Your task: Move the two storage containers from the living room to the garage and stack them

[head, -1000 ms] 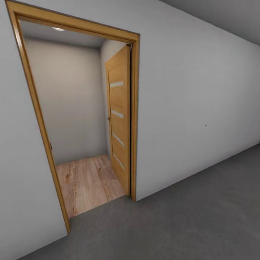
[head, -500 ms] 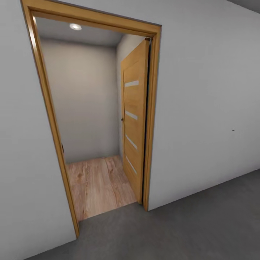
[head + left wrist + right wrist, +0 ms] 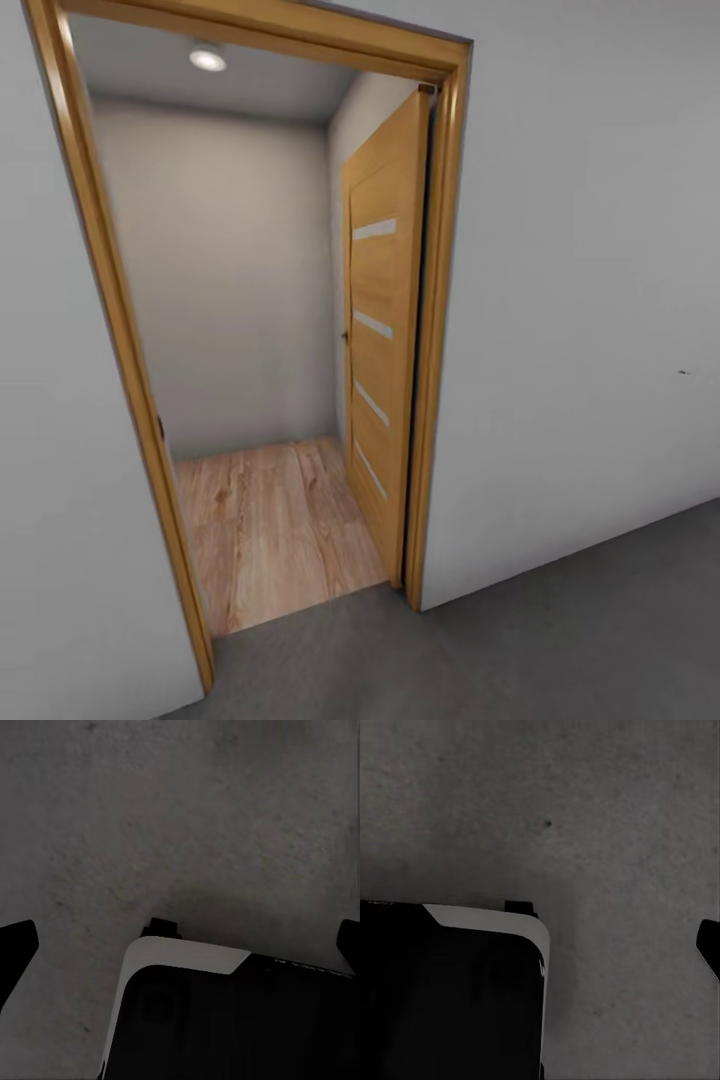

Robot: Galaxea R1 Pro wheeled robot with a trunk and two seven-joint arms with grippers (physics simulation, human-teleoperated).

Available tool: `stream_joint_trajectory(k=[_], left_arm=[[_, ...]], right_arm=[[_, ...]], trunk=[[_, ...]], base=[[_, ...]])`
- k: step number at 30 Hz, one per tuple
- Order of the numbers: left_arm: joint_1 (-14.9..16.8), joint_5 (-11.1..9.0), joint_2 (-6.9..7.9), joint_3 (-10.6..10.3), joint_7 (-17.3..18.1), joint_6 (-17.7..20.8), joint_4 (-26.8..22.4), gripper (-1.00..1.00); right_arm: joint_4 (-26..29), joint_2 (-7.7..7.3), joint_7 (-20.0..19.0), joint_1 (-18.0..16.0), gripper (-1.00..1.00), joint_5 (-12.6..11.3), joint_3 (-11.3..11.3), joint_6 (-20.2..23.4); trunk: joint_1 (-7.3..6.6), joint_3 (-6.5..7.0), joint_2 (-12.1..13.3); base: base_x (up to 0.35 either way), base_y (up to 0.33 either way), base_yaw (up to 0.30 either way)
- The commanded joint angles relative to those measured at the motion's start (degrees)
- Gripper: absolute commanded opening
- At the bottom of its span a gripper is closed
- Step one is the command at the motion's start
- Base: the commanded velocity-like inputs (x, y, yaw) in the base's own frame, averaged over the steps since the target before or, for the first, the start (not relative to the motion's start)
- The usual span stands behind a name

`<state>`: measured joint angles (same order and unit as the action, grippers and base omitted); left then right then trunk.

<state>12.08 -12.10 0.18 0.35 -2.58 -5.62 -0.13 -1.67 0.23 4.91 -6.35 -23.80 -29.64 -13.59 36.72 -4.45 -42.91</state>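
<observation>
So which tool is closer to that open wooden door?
Right tool, probably: the door stands ahead, slightly rightward; it and left tool hang low over grey floor.

Door frame (image 3: pixel 440 330): top cut by head view's edge. Open door (image 3: pixel 385 330) hides the room's right wall. Left gripper (image 3: pixel 180 945), right gripper (image 3: pixel 709 945): only finger edges visible.

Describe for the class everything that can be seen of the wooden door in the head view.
The wooden door looks like honey-coloured wood grain with four narrow pale horizontal strips set into its face. It stands upright and fully open, swung inward into the small room, lying along that room's right wall. Its far edge carries a small dark handle. Its other edge meets the matching wooden door frame. Its bottom edge runs just above the light wood plank floor.
</observation>
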Motion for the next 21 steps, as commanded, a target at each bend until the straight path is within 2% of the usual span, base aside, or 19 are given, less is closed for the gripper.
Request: stream_joint_trajectory(k=[1, 17, 21], left_arm=[[0.05, -0.29, -0.01, 0.00, -0.05, -0.18, 0.04, 1.00], [0.05, -0.29, 0.00, 0.00, -0.05, -0.18, 0.04, 1.00], [0.05, -0.28, -0.01, 0.00, -0.05, -0.18, 0.04, 1.00]], right_arm=[[-0.17, 0.03, 0.01, -0.07, 1.00, -0.45, -0.49, -0.30], [-0.19, 0.03, 0.10, -0.07, 1.00, -0.55, -0.43, -0.30], [-0.18, 0.05, 0.10, -0.07, 1.00, -0.55, -0.42, -0.30]], trunk=[[0.05, -0.09, -0.07], [0.05, -0.09, -0.07], [0.05, -0.09, -0.07]], base=[[0.321, 0.000, 0.000], [0.321, 0.000, 0.001], [0.321, -0.026, 0.135]])
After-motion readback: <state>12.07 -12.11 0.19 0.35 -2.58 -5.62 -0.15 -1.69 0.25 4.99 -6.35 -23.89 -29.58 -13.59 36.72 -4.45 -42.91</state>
